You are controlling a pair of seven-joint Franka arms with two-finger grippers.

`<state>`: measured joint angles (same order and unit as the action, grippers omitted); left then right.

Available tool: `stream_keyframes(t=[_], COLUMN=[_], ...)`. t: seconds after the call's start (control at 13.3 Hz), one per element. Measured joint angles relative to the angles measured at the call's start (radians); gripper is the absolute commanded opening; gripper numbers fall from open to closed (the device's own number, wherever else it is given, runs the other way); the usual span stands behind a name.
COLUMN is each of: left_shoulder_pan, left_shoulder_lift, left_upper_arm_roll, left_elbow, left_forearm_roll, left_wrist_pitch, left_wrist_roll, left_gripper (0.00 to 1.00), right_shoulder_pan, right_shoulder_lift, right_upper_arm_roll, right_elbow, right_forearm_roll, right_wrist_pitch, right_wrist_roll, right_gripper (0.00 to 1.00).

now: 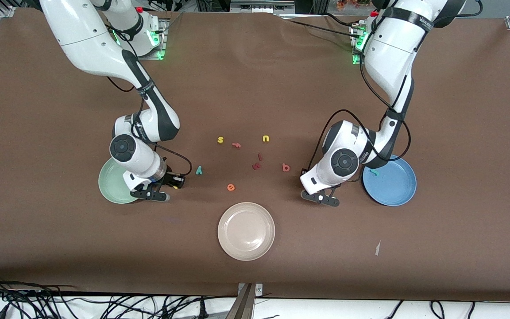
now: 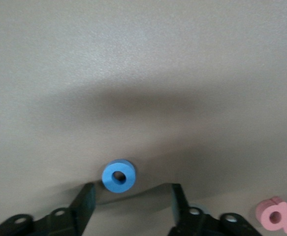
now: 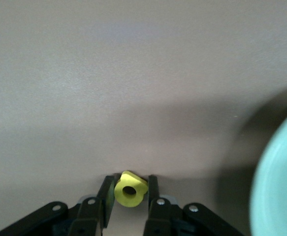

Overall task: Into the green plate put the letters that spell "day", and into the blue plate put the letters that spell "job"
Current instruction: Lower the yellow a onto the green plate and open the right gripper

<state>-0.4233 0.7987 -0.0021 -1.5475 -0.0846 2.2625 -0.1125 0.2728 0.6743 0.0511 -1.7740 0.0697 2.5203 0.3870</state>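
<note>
Surface (image 1: pixel 458 133) is brown, with three plates on it.

Green plate (image 1: pixel 106 184) sits at the right arm's end, partly under that arm. The part I can see is bare. I can't find the dark green letter anywhere, so it could be hidden under there.

Blue plate (image 1: pixel 396 190) is at the left arm's end with one teal hooked letter, the j (image 1: pixel 373 172), already in it. I'd call that one of six confirmed.

Beige plate (image 1: pixel 246 230) is nearest the camera and not part of the job.

Right gripper (image 3: pixel 128 196) is down beside the green plate, jaws clenched on the yellow a (image 3: pixel 130 189). I can't tell if it's off the surface yet.

Left gripper (image 2: pixel 131 196) is low beside the blue plate, jaws apart, with the blue o (image 2: pixel 118 177) just at their tips and not gripped.

The b (image 1: pixel 285 167) lies near that gripper, and the teal y (image 1: pixel 198 169) lies near the right gripper. Both are untouched.

Left to do, as I read it: drop the a, fetch the y, grab the o, then the b. The d is unknown.

Distractors lie mid-surface: the s (image 1: pixel 220 140), the f (image 1: pixel 236 145), the u (image 1: pixel 265 138), the e (image 1: pixel 230 187) and the dark red letters (image 1: pixel 256 166).
</note>
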Motion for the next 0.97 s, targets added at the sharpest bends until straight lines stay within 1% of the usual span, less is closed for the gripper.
stream_keyframes(t=[0.15,0.22,0.3,0.38,0.45,0.53,0.6,0.67,0.75,0.97], left_shoulder_pan=[0.000,0.000,0.000,0.000,0.000,0.000,0.000,0.000,0.000,0.000], left_shoulder_lift=[0.000,0.000,-0.001,-0.001,-0.001,-0.001,-0.002,-0.002,-0.003,-0.004], left_upper_arm_roll=[0.000,0.000,0.000,0.001,0.001,0.002,0.002,0.002,0.003,0.003], left_elbow=[-0.001,-0.001,-0.001,-0.001,-0.001,-0.002,-0.002,-0.002,-0.002,-0.002], left_forearm_roll=[0.005,0.005,0.005,0.005,0.005,0.006,0.006,0.006,0.006,0.006], left_wrist_pitch=[0.012,0.014,0.015,0.015,0.015,0.015,0.015,0.015,0.015,0.015], left_wrist_roll=[0.000,0.000,0.000,0.000,-0.001,-0.001,-0.001,-0.001,-0.001,-0.001], left_gripper=[0.63,0.59,0.57,0.56,0.52,0.48,0.46,0.41,0.40,0.39], right_shoulder_pan=[-0.031,-0.056,-0.083,-0.107,-0.127,-0.141,-0.150,-0.152,-0.152,-0.152], right_shoulder_lift=[-0.043,-0.071,-0.101,-0.128,-0.151,-0.169,-0.179,-0.183,-0.184,-0.184], right_upper_arm_roll=[-0.005,-0.006,-0.007,-0.007,-0.008,-0.008,-0.008,-0.008,-0.007,-0.004], right_elbow=[0.005,0.005,0.004,-0.001,-0.016,-0.040,-0.067,-0.087,-0.101,-0.116], right_forearm_roll=[0.000,0.000,0.000,0.000,0.000,0.000,0.000,0.000,0.000,0.000], right_wrist_pitch=[-0.076,-0.122,-0.167,-0.199,-0.215,-0.220,-0.220,-0.216,-0.210,-0.197], right_wrist_roll=[-0.066,-0.109,-0.155,-0.199,-0.235,-0.260,-0.274,-0.276,-0.276,-0.273], right_gripper=[0.21,0.21,0.22,0.24,0.32,0.36,0.48,0.52,0.57,0.57])
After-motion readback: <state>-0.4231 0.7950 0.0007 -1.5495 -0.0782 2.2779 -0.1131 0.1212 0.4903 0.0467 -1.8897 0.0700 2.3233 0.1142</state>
